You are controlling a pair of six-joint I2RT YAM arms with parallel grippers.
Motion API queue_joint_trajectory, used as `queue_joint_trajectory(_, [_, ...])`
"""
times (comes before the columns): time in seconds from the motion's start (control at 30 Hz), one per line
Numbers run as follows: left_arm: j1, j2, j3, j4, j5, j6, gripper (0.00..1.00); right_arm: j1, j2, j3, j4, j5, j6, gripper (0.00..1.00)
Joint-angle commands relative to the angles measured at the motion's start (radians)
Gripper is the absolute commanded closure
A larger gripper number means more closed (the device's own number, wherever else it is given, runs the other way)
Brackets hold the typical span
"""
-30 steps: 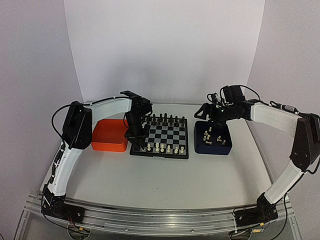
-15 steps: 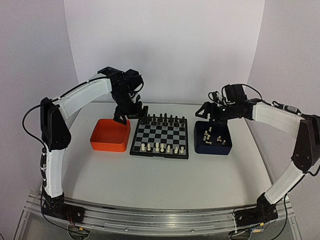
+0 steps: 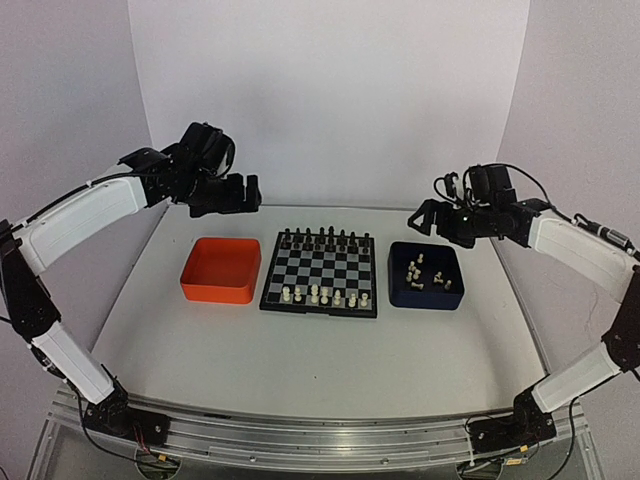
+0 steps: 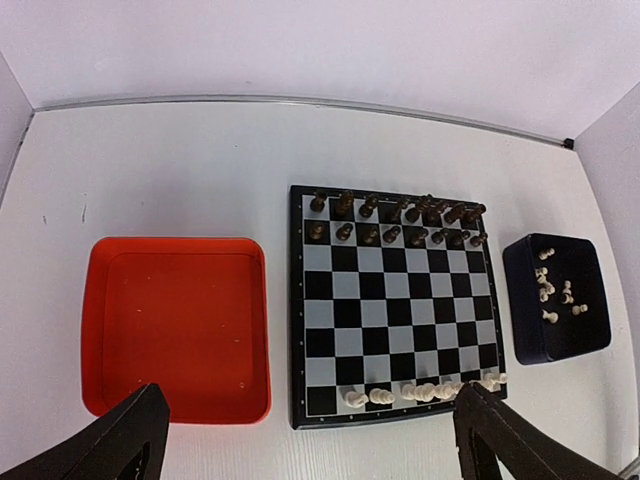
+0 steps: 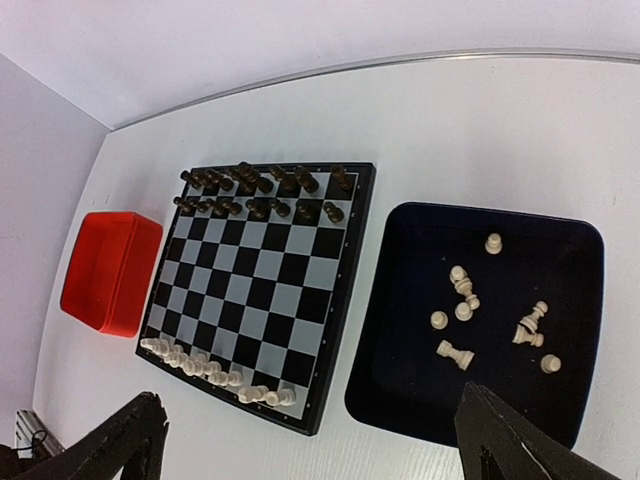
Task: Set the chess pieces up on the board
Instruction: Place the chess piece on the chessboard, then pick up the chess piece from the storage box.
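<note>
Chess pieces [image 5: 465, 300] lie loose in the blue tray [image 5: 420, 385] right of the board [image 5: 260, 290], beneath the spread, empty right gripper [image 5: 310, 405]; the left gripper [image 4: 307, 405], likewise spread, is farther.

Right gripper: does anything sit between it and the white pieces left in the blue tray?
Nothing visible does. The right gripper hangs open in the air by the far edge of the dark blue tray, which has no lid, and the white pieces lie loose on its floor with nothing over them.
</note>
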Motion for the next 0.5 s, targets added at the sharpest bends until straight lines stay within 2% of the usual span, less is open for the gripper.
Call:
queue_joint_trajectory(0.0, [0.033,-0.077,-0.111,0.252,-0.071,0.015,0.00,-0.006,-0.064,-0.045,-0.035,0.151,-0.033,0.02])
queue_joint_trajectory(0.2, [0.084,-0.044,-0.150,0.277,-0.026,0.006,0.00,-0.006,-0.085,-0.068,-0.065,0.261,-0.042,0.02])
queue_joint_trajectory(0.47, [0.133,0.009,-0.171,0.346,0.008,0.010,0.00,-0.006,-0.047,-0.055,-0.132,0.334,-0.038,0.02])
